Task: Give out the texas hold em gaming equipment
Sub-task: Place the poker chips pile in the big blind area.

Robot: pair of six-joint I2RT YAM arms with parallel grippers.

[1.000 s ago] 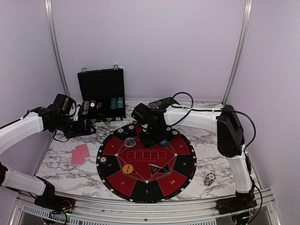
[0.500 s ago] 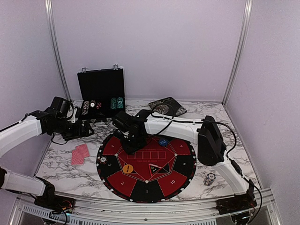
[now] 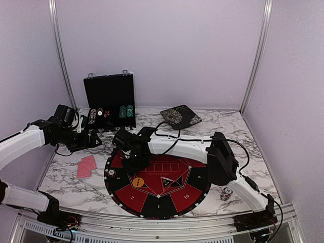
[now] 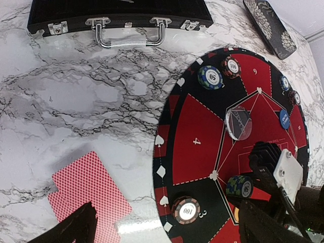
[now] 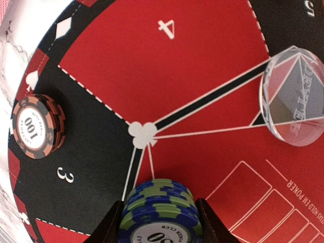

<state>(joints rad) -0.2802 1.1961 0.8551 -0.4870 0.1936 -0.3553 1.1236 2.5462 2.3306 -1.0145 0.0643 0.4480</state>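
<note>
My right gripper is shut on a short stack of green-and-blue striped chips marked 50. It holds them low over the left part of the round mat, near the white club mark. The top view shows this gripper over the mat's left side. A red 100 chip stack and a clear button disc lie close by. My left gripper is open and empty, above the mat's left edge and the red-backed cards. More chips and a blue button sit on the mat's far part. An orange button lies on the mat.
The open black case with chips stands at the back left, its handle side visible in the left wrist view. A black patterned box lies behind the mat. A small chip stack sits on the marble right of the mat.
My right arm has swung left across the mat, from its far middle to its left part, with the gripper lower. My left arm has hardly moved.
</note>
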